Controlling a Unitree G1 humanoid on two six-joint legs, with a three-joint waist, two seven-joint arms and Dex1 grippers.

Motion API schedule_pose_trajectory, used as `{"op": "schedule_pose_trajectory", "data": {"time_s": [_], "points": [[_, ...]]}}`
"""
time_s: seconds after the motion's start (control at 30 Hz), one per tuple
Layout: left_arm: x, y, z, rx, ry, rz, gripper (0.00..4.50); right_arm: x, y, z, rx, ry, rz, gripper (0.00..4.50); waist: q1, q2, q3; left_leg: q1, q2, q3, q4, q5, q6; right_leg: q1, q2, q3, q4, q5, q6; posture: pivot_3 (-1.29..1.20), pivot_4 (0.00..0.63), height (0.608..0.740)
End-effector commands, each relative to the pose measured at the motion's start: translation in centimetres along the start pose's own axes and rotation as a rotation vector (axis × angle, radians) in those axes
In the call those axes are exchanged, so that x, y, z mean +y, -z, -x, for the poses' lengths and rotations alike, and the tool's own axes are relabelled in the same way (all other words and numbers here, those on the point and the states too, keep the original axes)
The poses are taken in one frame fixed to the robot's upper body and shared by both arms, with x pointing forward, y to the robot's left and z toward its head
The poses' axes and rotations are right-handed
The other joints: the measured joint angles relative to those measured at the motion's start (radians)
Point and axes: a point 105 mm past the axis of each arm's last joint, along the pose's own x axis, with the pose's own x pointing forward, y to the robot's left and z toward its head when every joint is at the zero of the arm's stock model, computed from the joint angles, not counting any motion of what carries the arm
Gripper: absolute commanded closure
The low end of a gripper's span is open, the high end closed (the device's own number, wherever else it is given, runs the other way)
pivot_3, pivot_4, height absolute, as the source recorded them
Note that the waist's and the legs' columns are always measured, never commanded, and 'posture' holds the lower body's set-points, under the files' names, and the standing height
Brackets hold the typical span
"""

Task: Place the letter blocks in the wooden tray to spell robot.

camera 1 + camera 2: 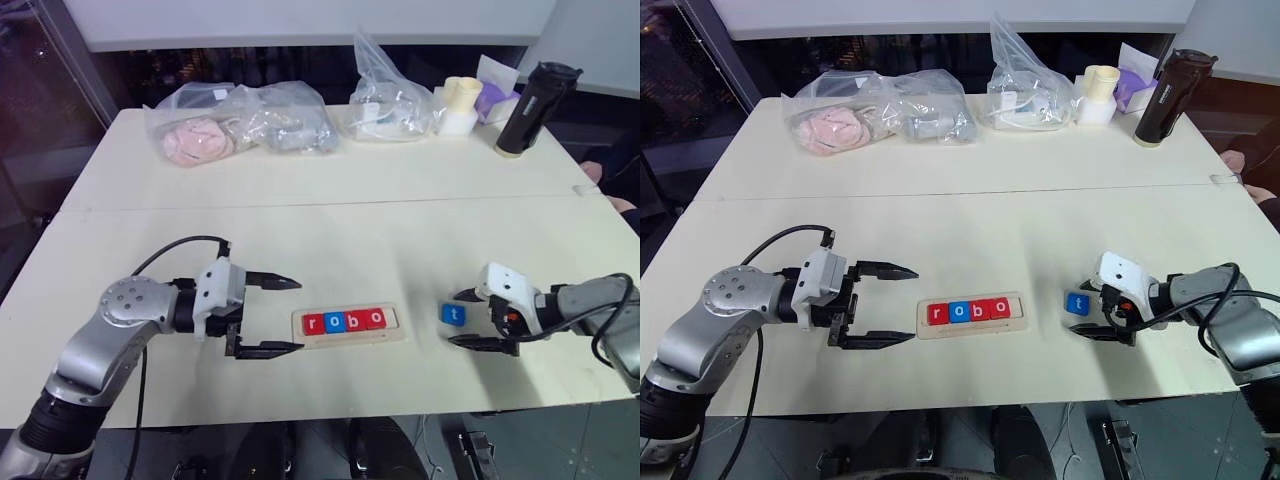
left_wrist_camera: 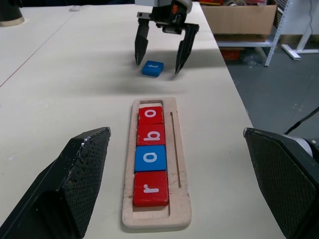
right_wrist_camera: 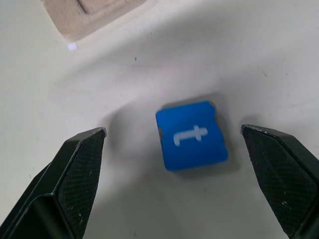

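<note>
The wooden tray (image 1: pixel 350 341) lies near the table's front edge. In its slot sit a red r (image 1: pixel 313 323), a blue o (image 1: pixel 335 322), a red b (image 1: pixel 356 320) and a red o (image 1: pixel 376 318), with the right end of the slot bare. A blue t block (image 1: pixel 453 314) lies flat on the table just right of the tray. My right gripper (image 3: pixel 173 129) is open and straddles the t block, one finger on each side, neither touching it. My left gripper (image 1: pixel 299 316) is open at the tray's left end, pointing along it and holding nothing.
Clear plastic bags (image 1: pixel 240 122) with soft items lie along the table's far side. Beside them stand a cream cup (image 1: pixel 461 100) and a black bottle (image 1: pixel 525 108). A cardboard box (image 2: pixel 239 17) stands on a rack's shelf past the table's right edge.
</note>
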Motion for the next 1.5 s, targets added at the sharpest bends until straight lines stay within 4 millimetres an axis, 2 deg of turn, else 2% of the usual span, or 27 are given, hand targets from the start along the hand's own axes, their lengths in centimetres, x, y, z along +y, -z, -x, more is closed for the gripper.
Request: {"op": "schedule_pose_trajectory", "data": {"time_s": [0.03,0.13,0.17,0.27,0.43,0.63,0.8,1.0,1.5], "points": [[0.0,-0.9,0.2,-0.008,-0.006,-0.045,0.0,-0.1,-0.8,0.1,-0.012,0.016,0.046,1.25,0.0,0.0,0.0,0.0,0.0,0.0,0.0,0.0,0.0,0.0,0.0,0.0,0.0,0.0,0.0,0.0,0.15,0.74],[0.0,-0.9,0.2,-0.007,-0.007,-0.045,0.0,-0.2,-0.5,0.1,-0.002,0.02,0.051,2.95,0.0,0.0,0.0,0.0,0.0,0.0,0.0,0.0,0.0,0.0,0.0,0.0,0.0,0.0,0.0,0.0,0.15,0.74],[0.0,-0.9,0.2,-0.007,-0.008,-0.045,0.0,-0.3,-0.4,0.2,0.001,0.023,0.05,3.34,0.0,0.0,0.0,0.0,0.0,0.0,0.0,0.0,0.0,0.0,0.0,0.0,0.0,0.0,0.0,0.0,0.15,0.74],[0.0,-0.9,0.2,-0.006,-0.009,-0.044,0.0,-0.5,-0.3,0.3,0.02,0.03,0.072,3.38,0.0,0.0,0.0,0.0,0.0,0.0,0.0,0.0,0.0,0.0,0.0,0.0,0.0,0.0,0.0,0.0,0.15,0.74],[0.1,-1.0,0.2,-0.007,-0.009,-0.043,0.0,0.8,-4.6,-0.1,-0.042,-0.063,0.201,3.38,-0.006,0.001,0.0,0.0,0.0,0.0,0.0,0.0,0.0,-0.001,0.0,0.0,0.0,0.0,-0.001,0.0,0.15,0.74],[0.3,-1.1,-0.1,-0.017,-0.013,-0.05,0.0,2.0,-7.5,-1.9,-0.059,-0.147,0.313,3.38,0.0,0.001,0.0,-0.001,0.0,0.0,0.0,0.0,0.0,-0.002,0.0,0.0,0.0,0.0,-0.001,0.0,0.15,0.74],[0.0,-1.0,-0.1,-0.017,-0.024,-0.047,0.0,2.1,-7.3,-3.3,-0.026,-0.165,0.353,3.38,0.001,0.001,0.0,-0.003,-0.001,0.0,0.0,0.0,0.0,-0.003,-0.001,0.0,-0.001,0.0,-0.001,0.0,0.15,0.74],[-0.2,-1.1,-0.2,-0.02,-0.039,-0.044,0.0,2.6,-7.3,-3.7,-0.035,-0.199,0.34,3.38,-0.001,0.001,0.0,-0.004,-0.001,0.0,0.0,0.0,0.0,-0.005,-0.001,0.0,0.0,0.001,0.0,0.0,0.15,0.74],[-0.4,-1.1,-0.2,-0.02,-0.045,-0.04,0.0,2.2,-7.2,-4.4,-0.031,-0.204,0.348,3.38,-0.002,0.001,0.0,-0.004,-0.001,0.0,0.0,0.0,0.0,-0.005,-0.001,0.0,0.0,0.001,-0.001,0.0,0.15,0.74]]}}
